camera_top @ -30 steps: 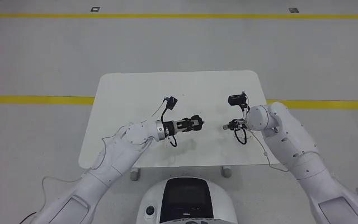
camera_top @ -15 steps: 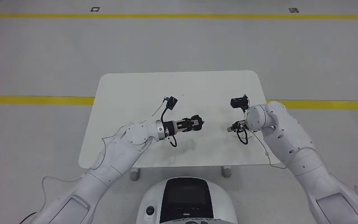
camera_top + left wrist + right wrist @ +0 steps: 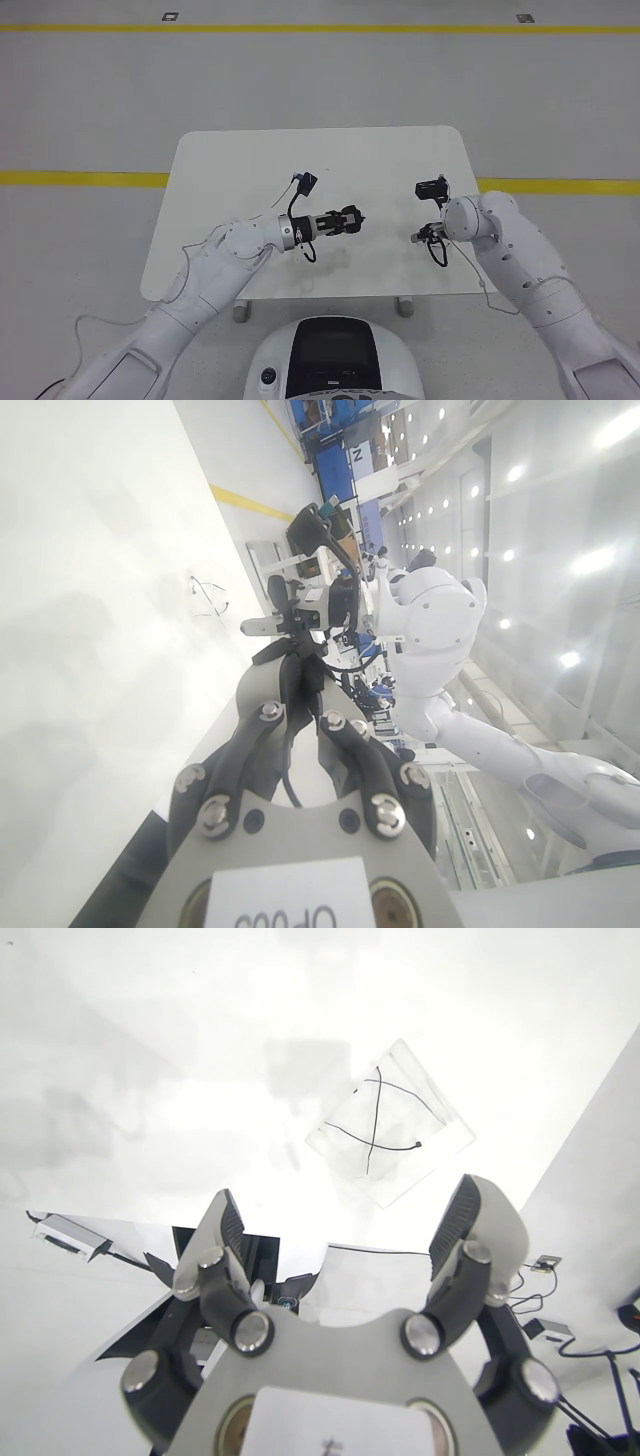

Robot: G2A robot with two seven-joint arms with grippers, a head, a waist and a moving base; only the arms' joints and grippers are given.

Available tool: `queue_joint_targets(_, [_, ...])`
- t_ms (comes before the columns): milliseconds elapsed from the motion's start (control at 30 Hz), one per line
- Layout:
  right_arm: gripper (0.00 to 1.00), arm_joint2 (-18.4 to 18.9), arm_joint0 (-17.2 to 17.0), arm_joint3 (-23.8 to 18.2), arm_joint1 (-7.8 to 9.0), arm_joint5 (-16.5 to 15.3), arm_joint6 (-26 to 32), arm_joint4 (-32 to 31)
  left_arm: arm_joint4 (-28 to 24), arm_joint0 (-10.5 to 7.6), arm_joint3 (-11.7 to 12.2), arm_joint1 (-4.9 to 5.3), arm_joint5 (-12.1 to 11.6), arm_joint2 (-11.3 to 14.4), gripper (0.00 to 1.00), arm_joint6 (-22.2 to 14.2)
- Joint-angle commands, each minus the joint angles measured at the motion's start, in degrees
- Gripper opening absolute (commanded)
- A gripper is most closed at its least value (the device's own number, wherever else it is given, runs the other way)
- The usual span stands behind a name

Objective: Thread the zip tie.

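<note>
Hovering above the white counter [image 3: 150, 1028], the right pincer [image 3: 345, 1215] is released, its ribbed pads spread wide with nothing between them. The left pincer [image 3: 292, 657] is held over the counter facing the right one, well apart, clenched tip to tip. I cannot tell whether anything is nipped there.

The pick looks not yet made, and the likely trouble lies in it. The black zip ties [image 3: 373, 1143] are thin and lie flat and crossed, so wide pads coming down could catch two at once or slide off both. The light tray beneath may skid or tip if a pad lands on its wall. A tie gripped mid-length would also leave its tail drooping, which would make it hard to aim the tail at the small head.

Just beyond the right pincer's tips, a shallow clear tray [image 3: 345, 1153] sits on the counter. It holds at least two ties lying across each other. One shows its square head [image 3: 417, 1144] at its end.
</note>
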Motion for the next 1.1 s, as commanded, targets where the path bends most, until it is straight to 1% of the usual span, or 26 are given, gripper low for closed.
queue_joint_targets(0, [1.00, 0.0, 0.0, 0.0, 0.05, -0.1, 0.0, 0.1, 0.0, 0.00, 0.0, 0.00, 0.0, 0.0, 0.00, 0.0])
queue_joint_targets(133, [1.00, 0.0, 0.0, 0.0, 0.05, -0.1, 0.0, 0.1, 0.0, 0.00, 0.0, 0.00, 0.0, 0.0, 0.00, 0.0])
queue_joint_targets(200, [1.00, 0.4, -0.8, 0.5, 0.00, -0.2, -2.7, 0.6, 0.0, 0.00, 0.0, 0.00, 0.0, 0.0, 0.00, 0.0])
queue_joint_targets(333, [1.00, 0.9, -1.0, 2.1, -0.07, -1.4, -3.8, 1.2, 0.0, 0.00, 0.0, 0.00, 0.0, 0.0, 0.00, 0.0])
queue_joint_targets(433, [1.00, 0.5, -0.5, 3.5, -0.25, -2.6, -4.0, 1.2, 0.0, 0.00, 0.0, 0.00, 0.0, 0.0, 0.00, 0.0])
queue_joint_targets(600, [1.00, 0.5, -0.5, 3.5, -0.25, -2.6, -4.0, 1.2, 0.0, 0.00, 0.0, 0.00, 0.0, 0.0, 0.00, 0.0])
queue_joint_targets(667, [1.00, 0.9, -1.0, 3.8, -0.25, -2.5, -6.0, 1.2, 0.0, 0.00, 0.0, 0.00, 0.0, 0.0, 0.00, 0.0])
queue_joint_targets(800, [1.00, 1.9, -2.3, 2.5, 0.02, -2.7, -7.3, -0.1, 0.0, 0.00, 0.0, 0.00, 0.0, 0.0, 0.00, 0.0])
queue_joint_targets(1000, [1.00, 3.3, -4.3, -0.3, 0.39, -3.0, -7.1, -1.9, 0.0, 0.00, 0.0, 0.00, 0.0, 0.0, 0.00, 0.0])
queue_joint_targets(1033, [0.92, 3.5, -4.6, -0.6, 0.44, -3.1, -7.1, -2.0, 0.0, 0.00, 0.0, 0.00, 0.0, 0.0, 0.00, 0.0])
queue_joint_targets(1067, [0.80, 3.7, -4.8, -0.8, 0.47, -3.1, -7.0, -2.1, 0.0, 0.00, 0.0, 0.00, 0.0, 0.0, 0.00, 0.0])
